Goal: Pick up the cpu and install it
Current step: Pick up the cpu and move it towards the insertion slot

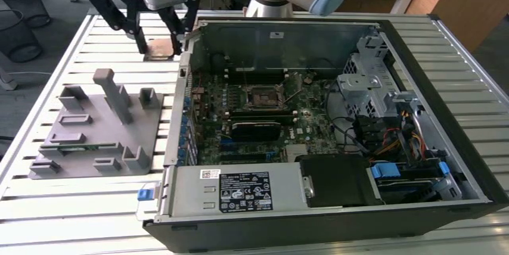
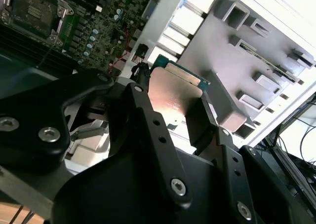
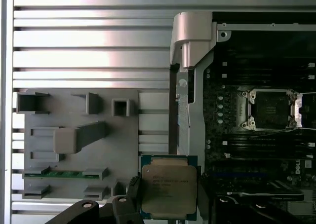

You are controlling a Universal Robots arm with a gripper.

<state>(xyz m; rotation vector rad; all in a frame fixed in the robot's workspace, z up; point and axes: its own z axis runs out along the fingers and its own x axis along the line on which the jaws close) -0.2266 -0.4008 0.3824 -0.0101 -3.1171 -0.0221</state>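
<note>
My gripper (image 1: 162,50) is shut on the cpu (image 1: 161,47), a flat square chip with a shiny metal top. In the exterior view it hangs over the slatted table, just outside the far corner of the open computer case on the exterior view's left. Both wrist views show the cpu (image 3: 168,188) (image 2: 173,91) clamped by two opposite edges between the black fingers (image 3: 133,197). Its thin green edge shows in both. The empty motherboard socket (image 1: 261,96) (image 3: 270,109) (image 2: 30,9) lies inside the case, apart from the chip.
A grey holder fixture (image 1: 95,130) (image 3: 74,140) with a green memory stick (image 1: 75,146) (image 3: 64,174) sits on the table at the exterior view's left. The case wall (image 1: 185,70) stands between gripper and motherboard. Inside are a power supply (image 1: 238,189), drive cage (image 1: 362,85) and cables.
</note>
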